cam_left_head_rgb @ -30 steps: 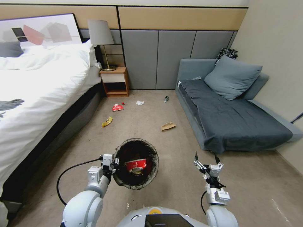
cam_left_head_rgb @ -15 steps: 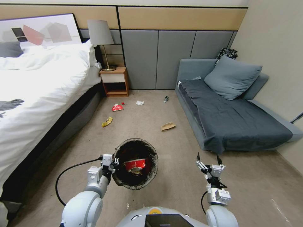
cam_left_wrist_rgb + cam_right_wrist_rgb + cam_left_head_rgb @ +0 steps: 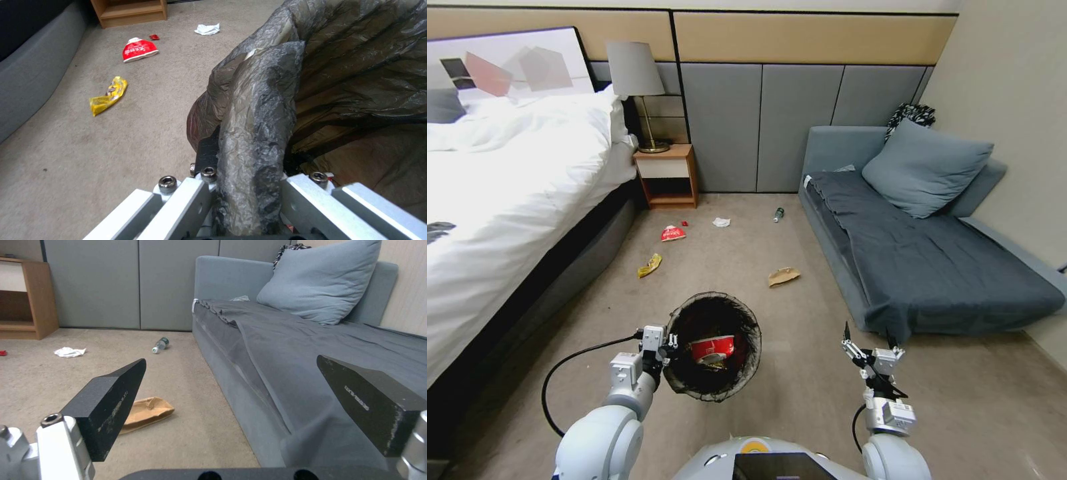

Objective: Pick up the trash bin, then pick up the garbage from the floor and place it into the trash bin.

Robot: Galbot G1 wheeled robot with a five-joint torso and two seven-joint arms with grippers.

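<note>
Left tool (image 3: 668, 344): clamped on the trash bin's (image 3: 747, 320) bagged rim, holding it off the carpet before the robot.
Bin contents: a red-and-white cup (image 3: 714, 348) lies inside.
Right tool (image 3: 868, 335): fingers spread wide, empty, hanging beside the sofa's (image 3: 934, 253) front corner.
Garbage: brown paper bag (image 3: 783, 275) ahead of the right tool; yellow wrapper (image 3: 649, 265), red packet (image 3: 673, 233), tissue (image 3: 721, 222) and bottle (image 3: 778, 214) farther off, toward the nightstand (image 3: 667, 175).
Open room: carpet (image 3: 727, 267) lane between bed (image 3: 514, 193) and sofa.

Black-lined trash bin (image 3: 714, 347); red-white cup (image 3: 714, 348) inside; yellow wrapper (image 3: 649, 265); brown paper bag (image 3: 784, 275).
</note>
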